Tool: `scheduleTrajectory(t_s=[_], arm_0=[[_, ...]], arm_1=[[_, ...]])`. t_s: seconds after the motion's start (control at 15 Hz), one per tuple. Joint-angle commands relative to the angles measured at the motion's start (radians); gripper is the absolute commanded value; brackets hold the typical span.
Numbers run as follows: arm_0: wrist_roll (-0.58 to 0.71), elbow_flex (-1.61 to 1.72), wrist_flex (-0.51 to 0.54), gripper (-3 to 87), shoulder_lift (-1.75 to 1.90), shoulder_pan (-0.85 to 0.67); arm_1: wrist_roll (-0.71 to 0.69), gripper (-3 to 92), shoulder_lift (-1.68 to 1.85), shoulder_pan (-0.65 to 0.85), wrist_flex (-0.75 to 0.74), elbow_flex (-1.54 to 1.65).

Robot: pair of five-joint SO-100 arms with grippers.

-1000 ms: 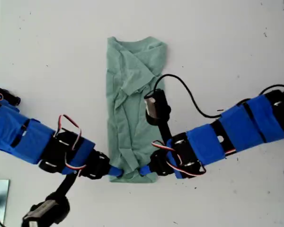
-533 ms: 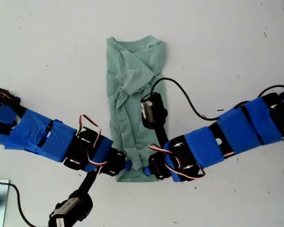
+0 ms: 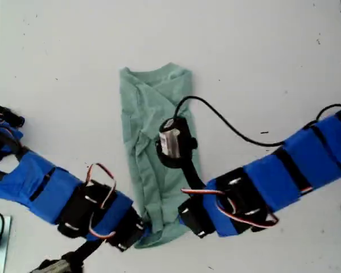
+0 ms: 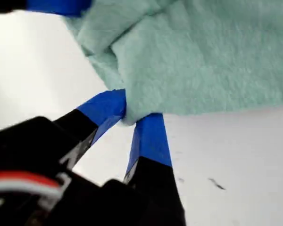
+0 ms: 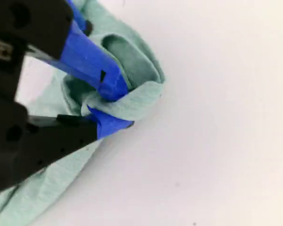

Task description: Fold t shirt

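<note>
While both pincers [image 4: 132,115] [image 5: 111,110] pinch the t shirt [image 3: 153,142], a cable [image 3: 227,122] crosses it.

My exterior view looks straight down on the white table [image 3: 273,57] from well above, taking in both arms and the whole t shirt [image 3: 153,148]. Each wrist view sits very close to its jaws, angled down at the shirt's near hem; which corner is which, I can't quite tell.
</note>
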Motion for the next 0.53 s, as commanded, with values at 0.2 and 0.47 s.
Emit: scheduleTrajectory(t_s=[0.2,0.47], arm_0=[[0.041,0.020,0.031,-0.3,0.284,-0.038],[0.103,0.253,0.112,-0.2,0.545,-0.324]], arm_1=[[-0.150,-0.8,0.242,0.097,-0.025,0.058],[-0.328,-0.8,0.281,0.342,-0.005,0.092]])
